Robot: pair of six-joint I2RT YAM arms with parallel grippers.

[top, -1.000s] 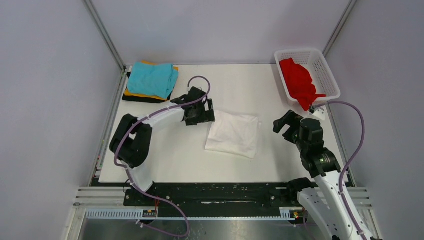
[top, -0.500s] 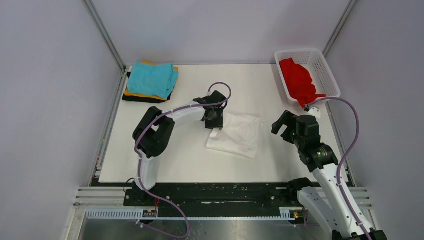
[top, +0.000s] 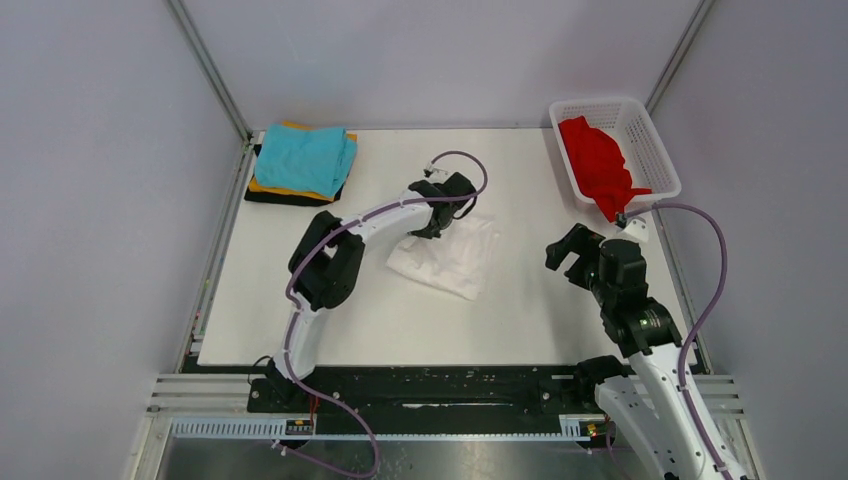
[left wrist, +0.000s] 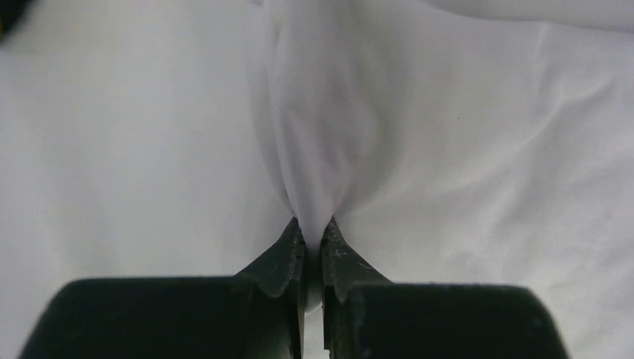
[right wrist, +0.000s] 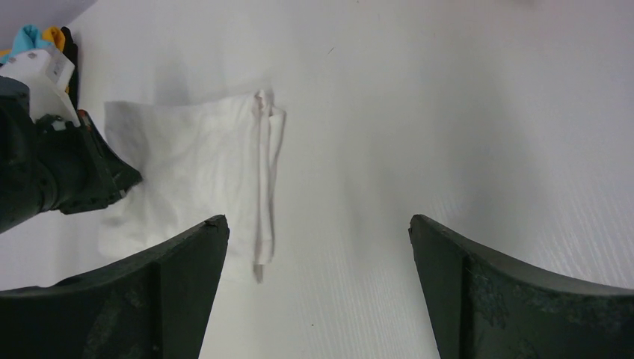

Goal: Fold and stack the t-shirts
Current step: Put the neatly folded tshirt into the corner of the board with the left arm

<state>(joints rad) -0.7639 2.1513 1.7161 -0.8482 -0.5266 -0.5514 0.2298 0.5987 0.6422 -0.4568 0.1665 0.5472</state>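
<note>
White cloth of the shirt (left wrist: 321,149) is pinched in my left gripper (left wrist: 312,228); my right gripper (right wrist: 318,224) gapes wide, well apart from it.

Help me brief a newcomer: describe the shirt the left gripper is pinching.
On the white table, look mid-surface, between the folded stack and the mesh basket. The white t-shirt lies there alone, pinched by the left gripper; no other shirt is white.

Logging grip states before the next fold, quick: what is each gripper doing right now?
Left gripper: closed, pinching a fold of the white t-shirt.
Right gripper: open, holding nothing.
</note>
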